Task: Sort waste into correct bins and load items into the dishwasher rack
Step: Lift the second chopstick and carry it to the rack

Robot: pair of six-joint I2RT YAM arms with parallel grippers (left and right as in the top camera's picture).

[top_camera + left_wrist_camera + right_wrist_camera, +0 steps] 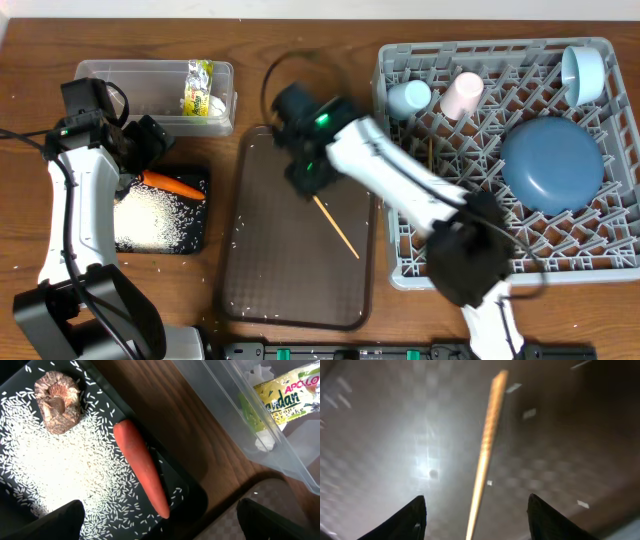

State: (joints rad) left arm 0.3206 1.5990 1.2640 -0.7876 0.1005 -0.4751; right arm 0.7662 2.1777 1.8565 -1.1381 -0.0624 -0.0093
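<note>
Mostly the sorting was finished. The large grey plastic pegged dishwasher rack at the right edge of the counter held the large dark-blue plate, the small light-blue bowl, the light-blue cup and the pink cup.

Toward the far-left corner, the clear plastic rectangular tub held the yellow-green foil wrapper and the crumpled white napkin. Just in front of it, by the left edge, the shallow black rectangular tray held the orange carrot, the brown food lump and a spread of white rice grains.

One thin wooden chopstick lay on the flat brown serving tray mid-counter, outside the rack. A few stray grains dotted that tray too. A thin brown line among the rack's left pegs may have been the other chopstick; I could not tell.

The right gripper hung low over the tray, jaws parted to either side of the chopstick and not closed on it. The left gripper hovered over the black tray, jaws wide and empty.

Racking that chopstick looked like the main step left.
</note>
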